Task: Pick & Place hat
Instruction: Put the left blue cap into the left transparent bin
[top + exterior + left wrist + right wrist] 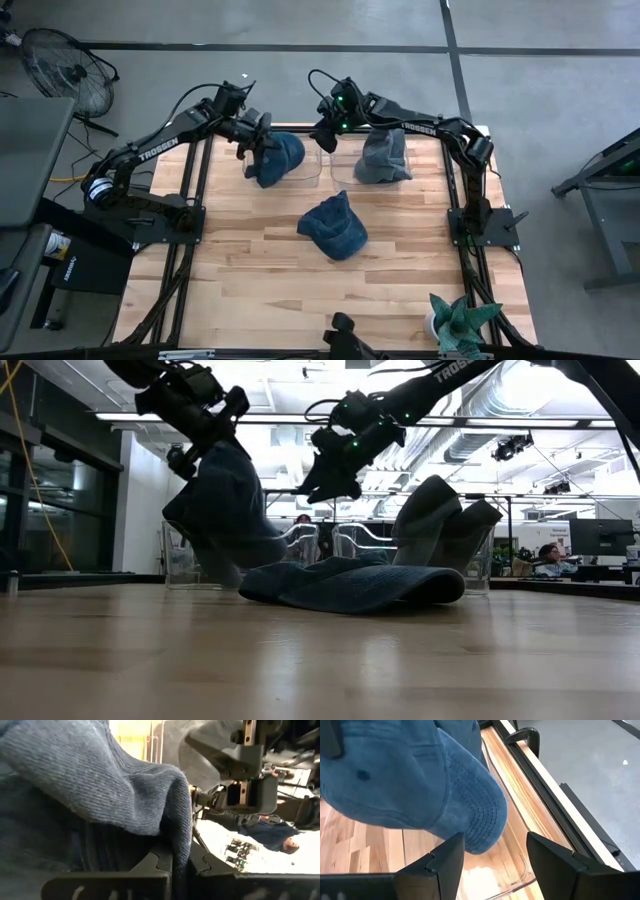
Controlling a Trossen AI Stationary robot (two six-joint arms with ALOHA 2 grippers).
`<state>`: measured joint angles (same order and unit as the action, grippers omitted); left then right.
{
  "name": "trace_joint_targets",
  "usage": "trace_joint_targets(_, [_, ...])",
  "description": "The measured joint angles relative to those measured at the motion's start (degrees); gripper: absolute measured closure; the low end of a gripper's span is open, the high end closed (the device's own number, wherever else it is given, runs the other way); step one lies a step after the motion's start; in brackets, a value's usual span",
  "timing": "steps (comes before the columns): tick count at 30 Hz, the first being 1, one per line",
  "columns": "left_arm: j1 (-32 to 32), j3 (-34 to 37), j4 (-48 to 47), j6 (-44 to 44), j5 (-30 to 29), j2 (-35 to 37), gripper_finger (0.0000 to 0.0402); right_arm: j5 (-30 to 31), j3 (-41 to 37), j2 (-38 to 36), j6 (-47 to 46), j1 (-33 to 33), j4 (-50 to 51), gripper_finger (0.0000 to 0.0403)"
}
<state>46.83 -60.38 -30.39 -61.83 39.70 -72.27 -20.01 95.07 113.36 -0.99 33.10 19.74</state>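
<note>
Hanging from the left gripper's [262,140] closed fingers, the blue hat [277,159] dangles directly over the left clear bin [180,560], while the right gripper [327,135] hovers spread and empty beside it.

blue hat [274,158] held aloft, cap [334,227] on table

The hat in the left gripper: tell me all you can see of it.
The hat is dark blue, woven denim-like fabric, hanging limp in folds. The left gripper is shut on its upper edge, fabric pinched between the fingers. It dangles over the left clear bin at the table's far side, its bottom reaching down by the bin; whether it touches is unclear.
</note>
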Motion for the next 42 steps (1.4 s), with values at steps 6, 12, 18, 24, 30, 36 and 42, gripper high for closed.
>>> trace_joint_targets(6, [1.3, 0.0, 0.2, -3.0, -1.0, -0.1, 0.0401, 0.0, 0.0, 0.0, 1.3, 0.7, 2.2, 0.0195])
trace_joint_targets(12, [2.1, 0.0, 0.1, -7.5, -0.5, -0.2, 0.0401, 0.1, 0.0, 0.0, 2.5, 1.6, 4.1, 0.0195])
trace_joint_targets(18, [2.9, 0.0, -0.4, -12.0, -0.7, -0.1, 0.0401, 0.0, 0.0, 0.0, 3.4, 3.1, 5.0, 0.0195])
trace_joint_targets(24, [2.4, 0.0, -4.4, -13.5, -4.7, -0.1, 0.0401, -0.7, -0.1, -0.6, 4.6, 4.9, 6.2, 0.0195])
trace_joint_targets(30, [0.0, 0.0, -3.6, -13.3, -10.4, -0.1, 0.0399, -4.5, -0.1, -0.7, 4.9, 6.5, 7.2, 0.0195])
trace_joint_targets(36, [0.0, 0.0, -0.7, -12.0, -11.2, 0.0, 0.0367, -4.7, -0.1, -0.7, 6.1, 6.8, 7.9, 0.0195])
trace_joint_targets(42, [0.1, 0.0, 0.4, -9.2, -13.0, 0.0, 0.0323, -4.9, -0.1, -0.7, 6.5, 6.8, 7.9, 0.0195])
